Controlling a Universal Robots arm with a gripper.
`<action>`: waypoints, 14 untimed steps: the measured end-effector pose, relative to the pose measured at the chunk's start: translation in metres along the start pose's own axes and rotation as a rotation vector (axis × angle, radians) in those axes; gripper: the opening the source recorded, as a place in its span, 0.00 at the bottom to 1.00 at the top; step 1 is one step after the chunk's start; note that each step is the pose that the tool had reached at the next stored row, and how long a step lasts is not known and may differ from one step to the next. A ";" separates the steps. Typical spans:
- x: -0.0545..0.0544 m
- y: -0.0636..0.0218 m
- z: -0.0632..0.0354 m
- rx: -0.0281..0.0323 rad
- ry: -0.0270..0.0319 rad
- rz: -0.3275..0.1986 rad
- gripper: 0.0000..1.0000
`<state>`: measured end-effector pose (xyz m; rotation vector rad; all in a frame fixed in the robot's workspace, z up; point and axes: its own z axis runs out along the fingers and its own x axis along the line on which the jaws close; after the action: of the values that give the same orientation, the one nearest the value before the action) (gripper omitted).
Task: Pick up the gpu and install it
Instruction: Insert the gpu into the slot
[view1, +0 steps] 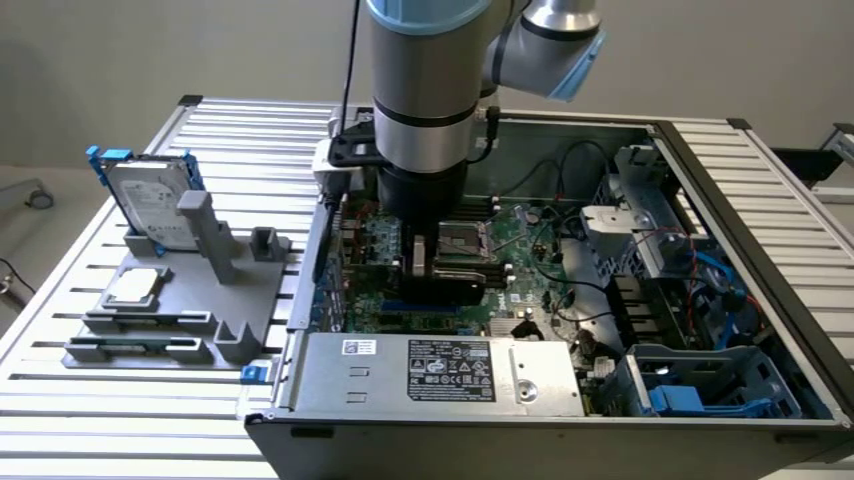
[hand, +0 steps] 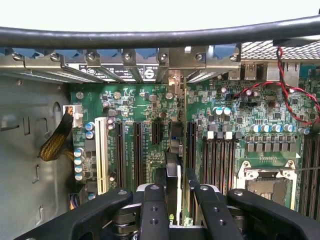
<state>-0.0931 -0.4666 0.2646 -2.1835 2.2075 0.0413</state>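
The gripper (hand: 176, 200) is grasping the gpu (hand: 173, 182) edge-on and is holding it upright inside the computer case (view1: 747, 250), just above the expansion slots (hand: 137, 150) of the motherboard (hand: 235, 115), so insertion is apparently in hand, calling for exact edge-to-slot alignment.

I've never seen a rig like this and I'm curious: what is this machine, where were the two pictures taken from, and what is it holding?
The thick grey tube is a robot arm, reaching into an open computer case on a slatted metal table. One picture comes from a camera standing apart; the other from a camera on the arm's wrist, looking past its black gripper at the green motherboard. The gripper is closed on a thin card seen edge-on, the gpu, held upright over the long slots. Outside the case, on the exterior view's left, a grey holder carries a silver hard drive with blue rails and a small square CPU chip.
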 end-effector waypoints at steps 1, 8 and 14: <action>0.000 -0.0003 0.0000 -0.0001 0.0001 -0.001 0.26; 0.000 -0.0008 0.0000 -0.0006 0.0035 -0.008 0.26; 0.000 -0.0008 0.0000 -0.0009 0.0065 -0.013 0.26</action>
<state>-0.0923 -0.4666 0.2646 -2.2011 2.1973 0.0348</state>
